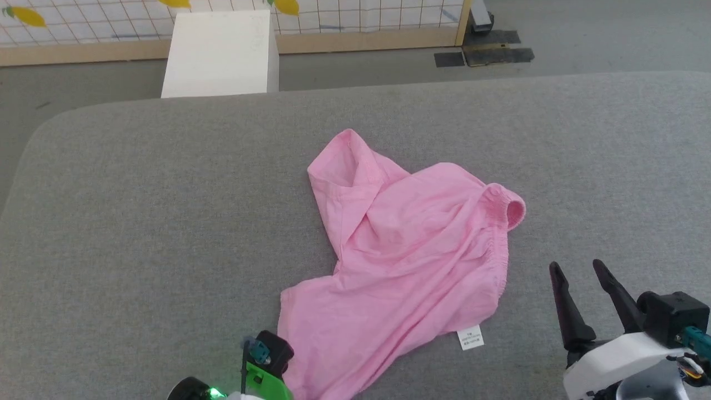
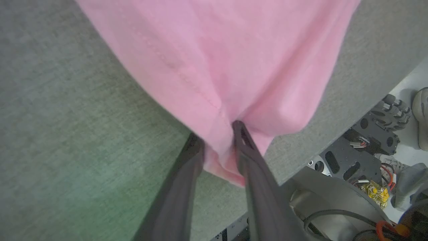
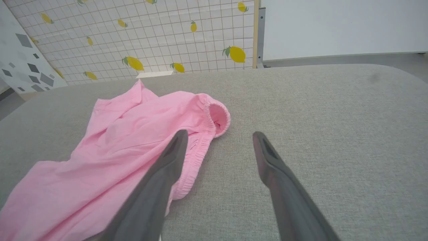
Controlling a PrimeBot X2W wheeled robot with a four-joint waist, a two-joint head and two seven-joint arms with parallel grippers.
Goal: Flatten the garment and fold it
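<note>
Left gripper (image 2: pixel 217 135): narrow, with the garment's near hem bunched between my fingers; I read it as a pinch.
Garment (image 1: pixel 405 261): crumpled mid-way across the grey padded table (image 1: pixel 139 222). One leg runs toward me and left, the other points away.
Label (image 1: pixel 470 337): white, on the table at the near right edge of the cloth.
Waistband (image 1: pixel 502 222): gathered, at the right end.
Right gripper (image 1: pixel 576 265): fingers wide, holding nothing.
Key relation: the waistband lies ahead and left of my right gripper, apart from it, so that arm is the nearer one.
</note>
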